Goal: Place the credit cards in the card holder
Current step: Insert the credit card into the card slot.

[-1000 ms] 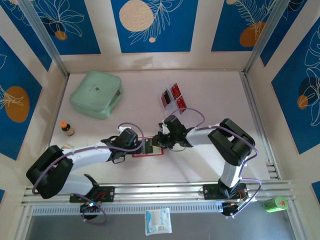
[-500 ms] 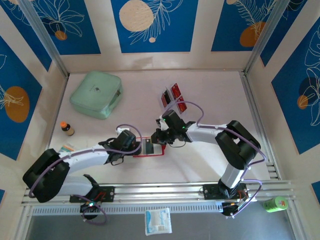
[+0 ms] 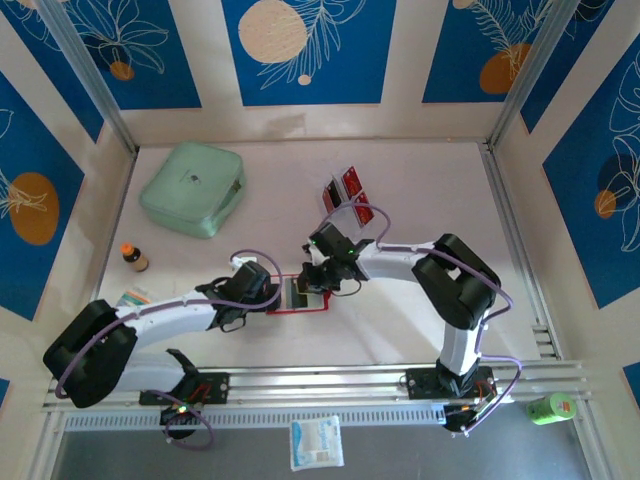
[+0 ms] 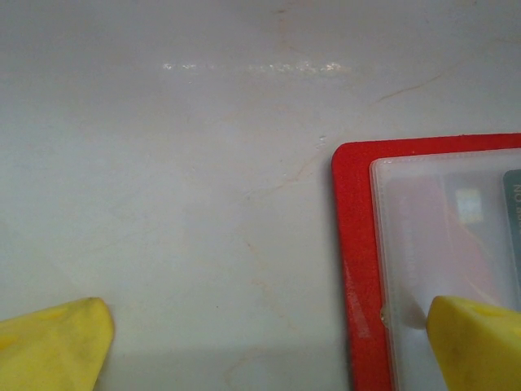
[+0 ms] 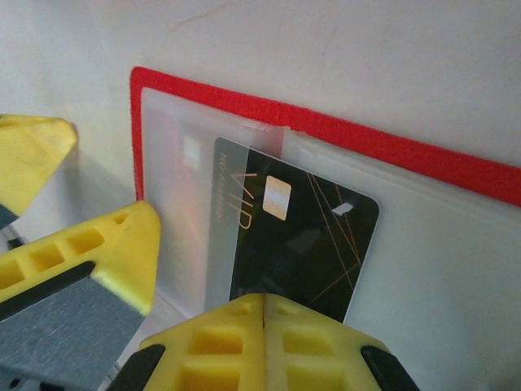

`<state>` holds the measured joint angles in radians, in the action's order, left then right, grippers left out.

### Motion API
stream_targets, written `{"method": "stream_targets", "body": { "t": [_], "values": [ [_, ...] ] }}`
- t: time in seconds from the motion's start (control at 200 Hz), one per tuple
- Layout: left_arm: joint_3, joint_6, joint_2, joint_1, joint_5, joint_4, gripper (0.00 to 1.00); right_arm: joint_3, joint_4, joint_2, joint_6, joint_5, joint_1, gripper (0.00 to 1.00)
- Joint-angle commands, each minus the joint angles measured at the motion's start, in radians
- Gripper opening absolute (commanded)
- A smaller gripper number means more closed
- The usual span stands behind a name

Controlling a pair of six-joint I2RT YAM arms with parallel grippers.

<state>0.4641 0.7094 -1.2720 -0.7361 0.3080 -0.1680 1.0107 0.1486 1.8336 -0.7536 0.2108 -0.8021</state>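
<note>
When viewed from above, showed the card holder (image 3: 298, 310) spread open and flat on the pale table (image 3: 420, 190), near the middle, between the two grippers. Showed the left gripper (image 3: 274, 293) at the holder's left end and the right gripper (image 3: 314, 282) at its far right side.

From the right wrist, found the right gripper's yellow jaws closed nearly tip to tip with a card's edge held between them. Found the tips set at the near edge of a dark credit card (image 5: 301, 244) marked VIP, with a gold chip. Found that card lying flat on the holder, with the left part tucked under a frosted clear pocket and the rest bare.

From the left wrist, found the left gripper's jaws spread wide and gripping nothing. Found one yellow fingertip (image 4: 57, 342) over bare table and the other over the holder's clear pocket, just inside the red rim.

Farther back, found more credit cards (image 3: 345, 190), red and dark, grouped well apart from the holder. Also found a mint-green case (image 3: 192, 187) at far left and a small bottle (image 3: 133, 257) near the left edge.
</note>
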Motion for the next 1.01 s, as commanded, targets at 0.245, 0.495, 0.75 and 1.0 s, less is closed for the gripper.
{"method": "stream_targets", "body": {
  "t": [0.245, 0.495, 0.75, 1.0],
  "values": [
    [-0.035, 0.021, -0.012, -0.002, 0.014, -0.043, 1.0, 0.117, 0.083, 0.11, -0.002, 0.002, -0.061, 0.0],
    [-0.035, 0.022, -0.014, -0.002, 0.016, -0.041, 1.0, 0.132, 0.089, 0.048, 0.0, 0.014, -0.038, 0.0],
    [-0.028, 0.022, -0.03, -0.001, 0.012, -0.033, 1.0, 0.091, 0.118, -0.033, 0.026, -0.023, 0.007, 0.0],
    [-0.027, 0.019, -0.031, -0.001, 0.013, -0.034, 1.0, 0.092, 0.115, 0.005, 0.033, -0.019, 0.001, 0.0]
  ]
}}
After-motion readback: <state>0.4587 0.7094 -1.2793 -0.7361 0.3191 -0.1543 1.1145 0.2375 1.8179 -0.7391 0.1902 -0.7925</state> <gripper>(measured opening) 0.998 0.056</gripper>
